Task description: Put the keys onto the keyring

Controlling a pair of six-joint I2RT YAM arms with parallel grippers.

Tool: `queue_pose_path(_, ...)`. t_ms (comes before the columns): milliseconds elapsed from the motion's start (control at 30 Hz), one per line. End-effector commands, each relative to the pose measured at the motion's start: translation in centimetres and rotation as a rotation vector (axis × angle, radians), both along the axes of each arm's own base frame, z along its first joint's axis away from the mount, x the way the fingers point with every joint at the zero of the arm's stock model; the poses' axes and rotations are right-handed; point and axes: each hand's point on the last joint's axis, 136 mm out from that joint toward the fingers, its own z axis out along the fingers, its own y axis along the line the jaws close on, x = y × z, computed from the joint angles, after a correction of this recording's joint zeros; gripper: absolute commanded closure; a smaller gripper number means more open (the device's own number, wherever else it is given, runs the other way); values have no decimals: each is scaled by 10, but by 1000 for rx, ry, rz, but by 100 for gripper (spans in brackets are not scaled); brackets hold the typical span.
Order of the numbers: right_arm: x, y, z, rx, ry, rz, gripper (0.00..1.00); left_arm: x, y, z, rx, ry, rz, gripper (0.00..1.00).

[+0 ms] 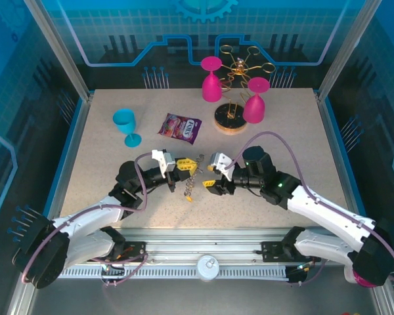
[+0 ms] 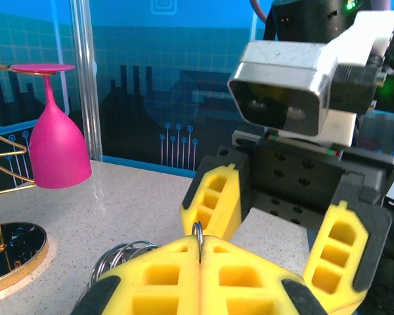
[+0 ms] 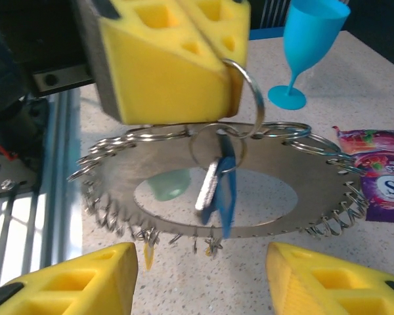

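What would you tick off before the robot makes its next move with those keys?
1. Left end effector pinched shut on the small split ring: ok.
2. Key and blue tag hanging below that ring: ok.
3. Right end effector open: ok.
4. Keyring in front of the right end effector: ok.
5. Split ring threaded onto the keyring: cannot tell.
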Motion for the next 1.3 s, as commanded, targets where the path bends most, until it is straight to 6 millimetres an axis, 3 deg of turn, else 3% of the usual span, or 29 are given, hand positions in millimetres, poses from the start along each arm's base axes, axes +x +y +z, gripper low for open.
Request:
queue_pose_path(0,15,11,17,80,-59,-49,45,2,6,17,-71,-37,24,100)
queue_pose_path(300,16,27,15,113,-44,-23,49,2,7,19,-87,-39,28,100)
queue_pose_path(467,18,29,16,119,-49,-26,72,1,9,20,-94,-41,31,100)
queue_pose_path(733,9,39,11,90,-24,41,96,-2,9,27,-113,-54,21,100)
queue_pose_path(867,-1,47,8,42,0,105,100,-3,8,28,-113,-58,11,100)
queue_pose_path(1067,8,39,14,6,-6,57,100,-5,6,25,-101,-53,-7,100)
queue_pose_path(1100,12,37,25,15,-19,43,100,-5,5,24,-96,-50,-12,100)
queue_pose_path(1267,21,21,45,20,-44,-9,100,-6,4,17,-70,-38,-15,100)
